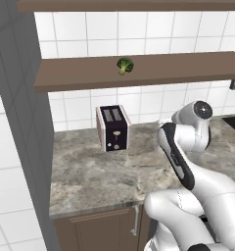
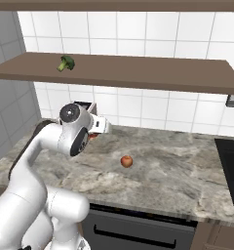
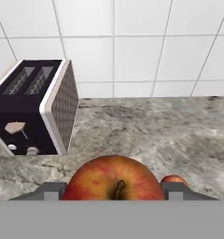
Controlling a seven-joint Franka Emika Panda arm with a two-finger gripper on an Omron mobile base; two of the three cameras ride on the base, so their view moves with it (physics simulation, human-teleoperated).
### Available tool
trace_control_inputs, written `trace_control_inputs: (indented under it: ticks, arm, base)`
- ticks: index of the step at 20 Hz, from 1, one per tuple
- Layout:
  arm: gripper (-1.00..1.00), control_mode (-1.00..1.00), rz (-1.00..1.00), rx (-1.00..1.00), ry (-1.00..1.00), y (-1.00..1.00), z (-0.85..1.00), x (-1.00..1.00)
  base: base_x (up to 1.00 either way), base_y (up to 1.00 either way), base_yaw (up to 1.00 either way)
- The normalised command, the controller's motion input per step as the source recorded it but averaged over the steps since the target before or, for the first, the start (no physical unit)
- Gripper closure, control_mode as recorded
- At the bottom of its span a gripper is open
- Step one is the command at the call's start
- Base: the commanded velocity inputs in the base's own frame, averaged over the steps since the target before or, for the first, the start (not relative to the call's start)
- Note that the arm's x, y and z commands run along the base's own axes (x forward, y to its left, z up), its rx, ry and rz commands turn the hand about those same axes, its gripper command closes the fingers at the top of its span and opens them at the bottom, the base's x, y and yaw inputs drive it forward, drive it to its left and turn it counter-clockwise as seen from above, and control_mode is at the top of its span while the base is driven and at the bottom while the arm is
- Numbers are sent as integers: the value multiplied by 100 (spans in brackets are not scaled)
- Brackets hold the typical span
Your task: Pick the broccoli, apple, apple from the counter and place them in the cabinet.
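Between the hand's (image 3: pixel 115 195) jaws sat an orange-red apple (image 3: pixel 115 179), gripped above the bench (image 2: pixel 177 166). Just left stood a toaster (image 3: pixel 37 105). Another apple (image 2: pixel 126 161) lay on the stone, and the broccoli (image 2: pixel 66 63) rested on the cabinet (image 2: pixel 138 71).

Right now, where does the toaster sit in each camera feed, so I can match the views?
Left base view: the toaster stands at centre on the counter, against the tiled wall.
Right base view: its dark top peeks out at left, behind the arm.
Hand view: it is at the left, slots up.
Shared landmark: the line where the marbled counter meets the white tiled wall.
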Motion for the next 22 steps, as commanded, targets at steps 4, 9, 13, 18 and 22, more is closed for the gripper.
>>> trace_control_inputs:
  ticks: [4, 9, 13, 18, 22]
  arm:
    - [100, -100, 1, -4, -9, 0, 100, -7]
    - [100, -100, 1, -6, -7, 2, 100, -6]
    - [100, -100, 1, -6, -11, 3, 100, -8]
    - [100, -100, 2, -6, -14, 3, 100, 0]
    - [100, -100, 4, -3, -9, 6, 91, 0]
  base:
    - [0, 0, 0]
    - [0, 0, 0]
    - [0, 0, 0]
    - [0, 0, 0]
    - [0, 0, 0]
